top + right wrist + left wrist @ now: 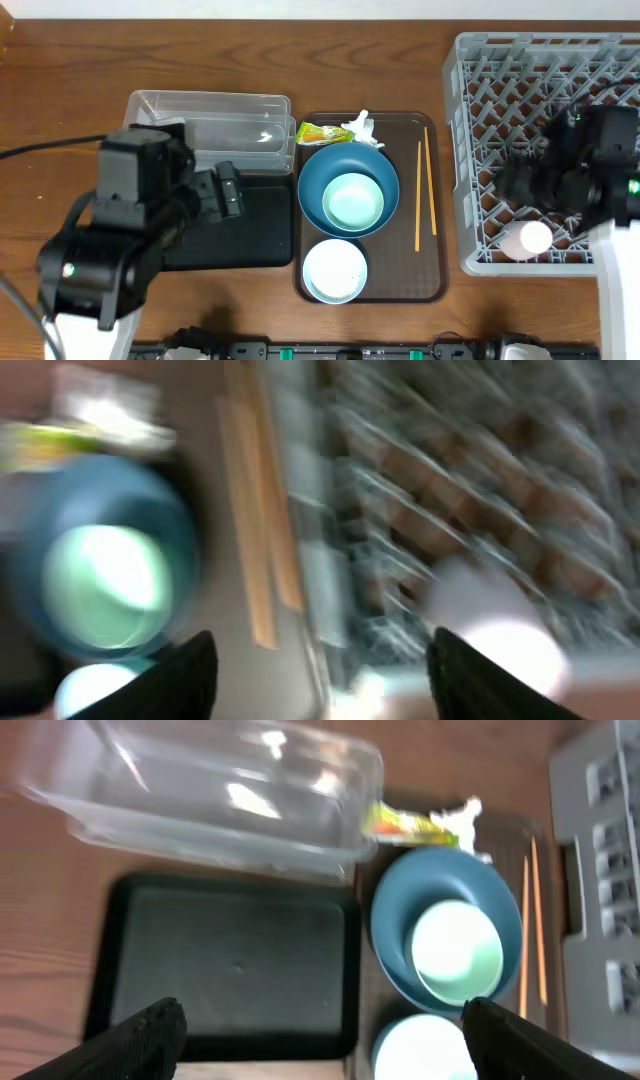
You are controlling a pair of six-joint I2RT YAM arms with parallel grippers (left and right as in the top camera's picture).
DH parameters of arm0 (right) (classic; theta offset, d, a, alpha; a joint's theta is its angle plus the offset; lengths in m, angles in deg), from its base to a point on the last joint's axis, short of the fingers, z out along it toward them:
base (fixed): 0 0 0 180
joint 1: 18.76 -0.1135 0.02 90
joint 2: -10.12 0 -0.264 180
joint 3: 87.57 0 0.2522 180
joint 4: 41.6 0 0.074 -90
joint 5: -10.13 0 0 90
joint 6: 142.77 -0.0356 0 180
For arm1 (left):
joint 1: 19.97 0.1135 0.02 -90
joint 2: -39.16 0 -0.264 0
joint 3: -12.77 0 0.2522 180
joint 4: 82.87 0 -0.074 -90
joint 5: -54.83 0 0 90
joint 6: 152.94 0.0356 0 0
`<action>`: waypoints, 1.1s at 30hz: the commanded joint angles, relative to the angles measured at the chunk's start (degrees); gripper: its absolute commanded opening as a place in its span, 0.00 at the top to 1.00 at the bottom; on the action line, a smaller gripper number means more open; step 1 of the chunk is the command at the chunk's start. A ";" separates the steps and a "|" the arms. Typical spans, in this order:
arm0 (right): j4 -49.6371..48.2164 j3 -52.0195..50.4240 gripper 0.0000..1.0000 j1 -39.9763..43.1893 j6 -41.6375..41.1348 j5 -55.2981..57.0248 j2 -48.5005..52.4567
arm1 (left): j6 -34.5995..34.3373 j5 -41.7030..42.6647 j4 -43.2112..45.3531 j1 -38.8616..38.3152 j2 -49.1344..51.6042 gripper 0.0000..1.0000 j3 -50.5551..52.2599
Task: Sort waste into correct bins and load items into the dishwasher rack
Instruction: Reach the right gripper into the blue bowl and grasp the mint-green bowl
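On the brown serving tray (pixel 410 285) a pale-green bowl (pixel 353 200) sits inside the blue bowl (pixel 318 180). The white bowl (pixel 335 270) is in front of them and the chopsticks (pixel 425 190) lie to their right. The yellow-green wrapper (pixel 320 132) and the white tissue (pixel 360 125) lie at the tray's back edge. The pink cup (pixel 527 240) stands in the grey rack (pixel 500 110). My left gripper (pixel 228 190) is open and empty above the black tray (pixel 255 230), beside the clear tub (pixel 210 120). My right gripper (pixel 520 180) is open over the rack's front part. No rice grains show.
The left wrist view shows the clear tub (pixel 230 795), black tray (pixel 230 960), blue bowl (pixel 395 930) and open fingers (pixel 322 1020). The right wrist view is blurred, with chopsticks (pixel 260 560), the pink cup (pixel 495 625) and open fingers (pixel 320 660).
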State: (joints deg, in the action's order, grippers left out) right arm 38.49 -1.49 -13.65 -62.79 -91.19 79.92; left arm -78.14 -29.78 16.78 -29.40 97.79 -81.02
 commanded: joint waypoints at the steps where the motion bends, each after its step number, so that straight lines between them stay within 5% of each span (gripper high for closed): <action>1: -4.17 0.74 0.40 -7.78 1.16 -8.59 -2.03 | -1.25 -4.81 -0.66 0.26 -0.72 0.09 -0.87; 11: -13.29 -0.11 0.53 -30.36 -5.88 2.80 13.66 | -1.20 -4.81 -0.68 0.26 -0.22 0.09 -0.83; 14: -16.09 -0.11 0.57 -32.00 -7.37 3.61 19.82 | -1.20 -4.81 -0.68 0.26 -0.22 0.02 -0.83; 25: -20.74 -0.11 0.64 -33.94 -5.35 2.49 35.43 | -1.20 -4.81 -0.68 0.26 -0.22 0.01 -0.83; 30: -22.03 -0.11 0.96 -34.77 -5.44 2.43 37.83 | -1.20 -4.81 -0.68 0.26 -0.22 0.01 -0.83; 33: -22.75 -0.02 0.99 -34.73 -5.86 2.60 37.24 | -1.20 -4.81 -0.68 0.26 -0.22 0.01 -0.83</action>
State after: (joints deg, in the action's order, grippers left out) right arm 16.17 -1.49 -47.95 -68.67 -88.80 117.73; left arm -79.43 -33.89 16.28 -29.40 97.66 -81.31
